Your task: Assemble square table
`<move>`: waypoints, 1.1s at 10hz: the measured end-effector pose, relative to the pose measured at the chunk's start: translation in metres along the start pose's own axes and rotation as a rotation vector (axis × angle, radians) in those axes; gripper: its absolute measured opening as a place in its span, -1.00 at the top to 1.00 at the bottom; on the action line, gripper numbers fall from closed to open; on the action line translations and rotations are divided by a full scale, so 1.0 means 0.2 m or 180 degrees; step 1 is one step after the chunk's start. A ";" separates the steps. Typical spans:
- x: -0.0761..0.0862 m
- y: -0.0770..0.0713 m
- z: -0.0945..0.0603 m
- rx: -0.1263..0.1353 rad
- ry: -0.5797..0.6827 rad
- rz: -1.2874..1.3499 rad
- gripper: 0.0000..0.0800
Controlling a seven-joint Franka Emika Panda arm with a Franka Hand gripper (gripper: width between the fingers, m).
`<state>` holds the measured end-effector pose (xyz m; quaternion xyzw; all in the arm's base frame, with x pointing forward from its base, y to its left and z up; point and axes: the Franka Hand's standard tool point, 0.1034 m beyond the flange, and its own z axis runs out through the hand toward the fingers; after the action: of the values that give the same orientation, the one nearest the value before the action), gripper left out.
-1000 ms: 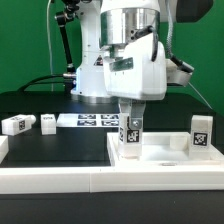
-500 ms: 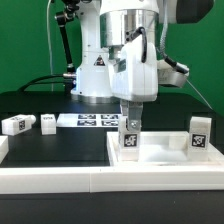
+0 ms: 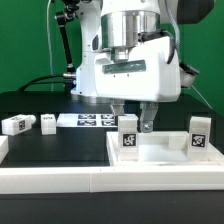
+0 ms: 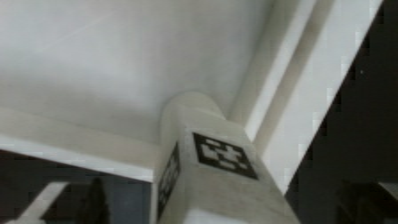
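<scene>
Exterior view: the square table top (image 3: 160,160) lies flat at the front, toward the exterior view's right. A middle leg (image 3: 128,140) stands upright on it. A corner leg (image 3: 200,136) stands at its right end. The gripper (image 3: 133,122) hangs just over the middle leg, fingers wide apart, one on each side, holding nothing. A third leg (image 3: 15,124) and a fourth leg (image 3: 47,122) lie on the black table (image 3: 60,145), left of the marker board (image 3: 92,120).
</scene>
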<state>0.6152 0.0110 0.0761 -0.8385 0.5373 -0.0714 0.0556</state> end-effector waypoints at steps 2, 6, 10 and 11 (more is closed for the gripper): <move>0.01 0.00 0.00 -0.0004 0.0001 -0.0669 -0.62; 0.02 0.01 0.01 -0.0012 0.0002 -0.1511 -0.62; 0.06 0.01 0.00 -0.0028 0.0029 -0.2544 -0.62; 0.06 0.01 0.00 -0.0048 0.0037 -0.2731 -0.62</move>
<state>0.6178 -0.0011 0.0769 -0.9860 0.1405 -0.0888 0.0118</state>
